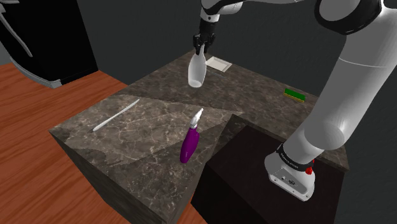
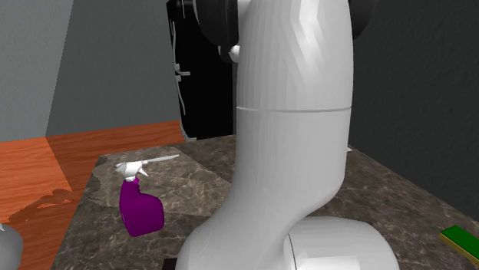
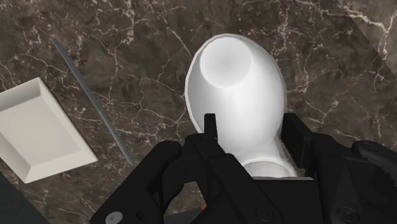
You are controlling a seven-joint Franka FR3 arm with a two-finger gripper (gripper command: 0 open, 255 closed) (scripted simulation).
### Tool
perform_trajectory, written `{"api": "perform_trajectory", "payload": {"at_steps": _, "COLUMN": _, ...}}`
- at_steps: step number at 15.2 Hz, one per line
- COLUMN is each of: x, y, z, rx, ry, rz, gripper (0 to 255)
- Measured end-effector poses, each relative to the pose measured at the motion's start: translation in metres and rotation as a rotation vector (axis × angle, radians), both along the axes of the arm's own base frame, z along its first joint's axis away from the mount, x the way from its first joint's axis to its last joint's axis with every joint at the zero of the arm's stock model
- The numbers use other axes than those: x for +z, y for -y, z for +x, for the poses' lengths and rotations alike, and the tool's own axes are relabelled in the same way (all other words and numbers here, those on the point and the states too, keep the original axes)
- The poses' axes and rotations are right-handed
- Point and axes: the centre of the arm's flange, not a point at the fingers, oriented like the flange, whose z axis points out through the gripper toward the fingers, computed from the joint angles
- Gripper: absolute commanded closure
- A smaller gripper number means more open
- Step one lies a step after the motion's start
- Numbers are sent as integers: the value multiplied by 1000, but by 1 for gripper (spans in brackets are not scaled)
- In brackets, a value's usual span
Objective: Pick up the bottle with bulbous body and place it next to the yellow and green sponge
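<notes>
A white bottle with a bulbous body [image 1: 196, 70] hangs neck up, slightly tilted, at the far side of the dark marble counter [image 1: 153, 127]. My black gripper [image 1: 201, 46] is shut on its neck from above. In the wrist view the fingers [image 3: 208, 127] clasp the narrow part of the bottle [image 3: 235, 89], whose rounded base points at the counter. I cannot tell whether the base touches the stone. The yellow and green sponge [image 1: 294, 94] lies flat on the counter toward the shoulder view's right, well apart from the bottle, and it sits at the second exterior view's lower right corner [image 2: 460, 238].
A purple spray bottle with a white head [image 1: 189, 143] [image 2: 140, 211] stands near the counter's front edge. A thin pale rod [image 1: 116, 114] [image 3: 95, 105] lies at the shoulder view's left. A shallow white tray [image 1: 218, 63] [image 3: 38, 130] sits just behind the bottle. My arm [image 2: 292, 115] blocks much of the second exterior view.
</notes>
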Motion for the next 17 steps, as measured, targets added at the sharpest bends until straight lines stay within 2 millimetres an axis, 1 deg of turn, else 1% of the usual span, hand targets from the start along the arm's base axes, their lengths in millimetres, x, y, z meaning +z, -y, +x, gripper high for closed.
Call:
{"api": "perform_trajectory", "payload": {"at_steps": 13, "x": 67, "y": 2, "z": -1, "rx": 0, "ry": 0, "rz": 0, "gripper": 255}}
{"api": "perform_trajectory", "payload": {"at_steps": 14, "x": 70, "y": 5, "z": -5, "rx": 0, "ry": 0, "rz": 0, "gripper": 255}}
{"api": "perform_trajectory", "payload": {"at_steps": 15, "x": 71, "y": 11, "z": -14, "rx": 0, "ry": 0, "rz": 0, "gripper": 255}}
{"api": "perform_trajectory", "payload": {"at_steps": 17, "x": 73, "y": 27, "z": -30, "rx": -1, "ry": -1, "rz": 0, "gripper": 255}}
